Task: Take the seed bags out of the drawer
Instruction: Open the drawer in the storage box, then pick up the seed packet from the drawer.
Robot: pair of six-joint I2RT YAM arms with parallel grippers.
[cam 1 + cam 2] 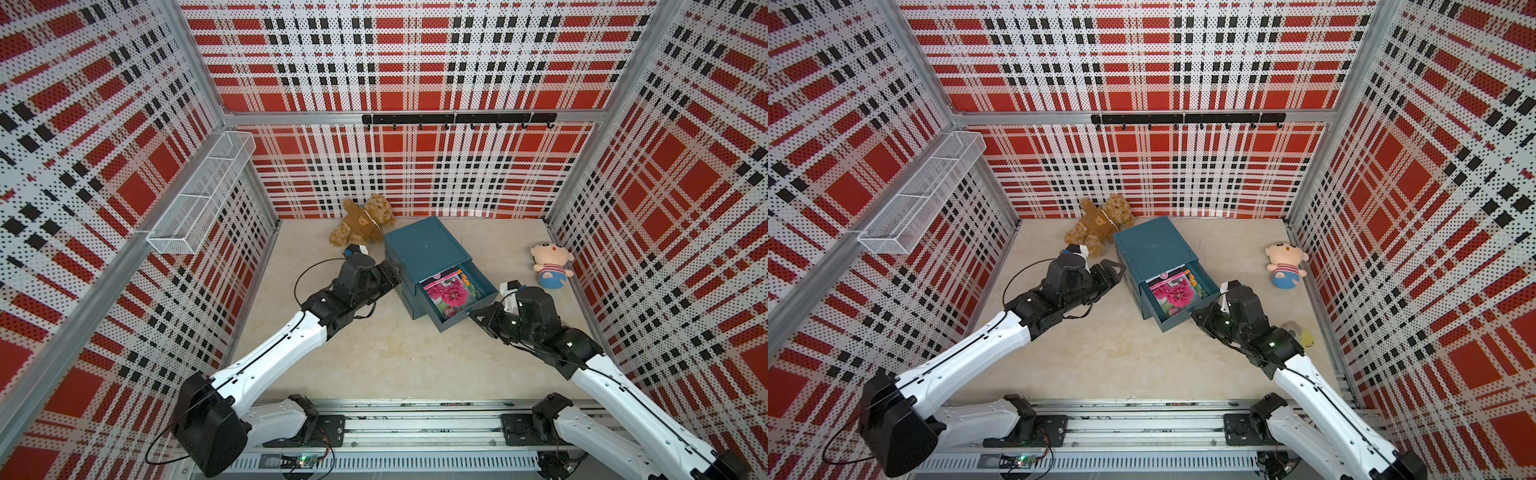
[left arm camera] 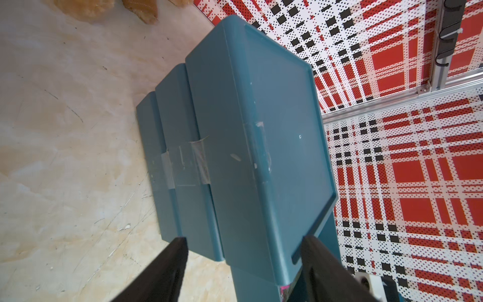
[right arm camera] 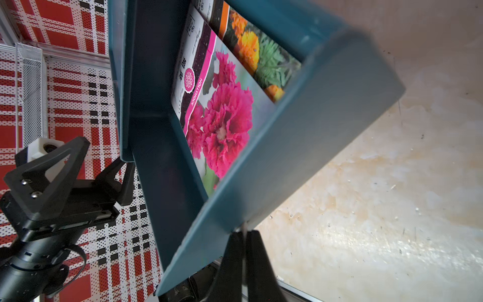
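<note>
Pink and orange seed bags point(image 1: 446, 291) in drawer point(image 1: 453, 322), just beside right tool point(image 1: 472, 313) | right tool clenched | left tool point(image 1: 395, 274) released, apart

Drawer point(image 3: 313, 130): matt teal plastic. Seed bags point(image 3: 224, 125): glossy printed paper. Tabletop point(image 3: 366, 209): smooth, scuffed, stone-look. Teddy bear point(image 1: 361, 224): fuzzy cloth.

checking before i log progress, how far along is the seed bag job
Done: the drawer stands pulled open. In hand: the right gripper is shut at the drawer's front edge, and the left gripper is open astride the cabinet. Left: the seed bags, pink one on top, lie inside; none is out yet.
</note>
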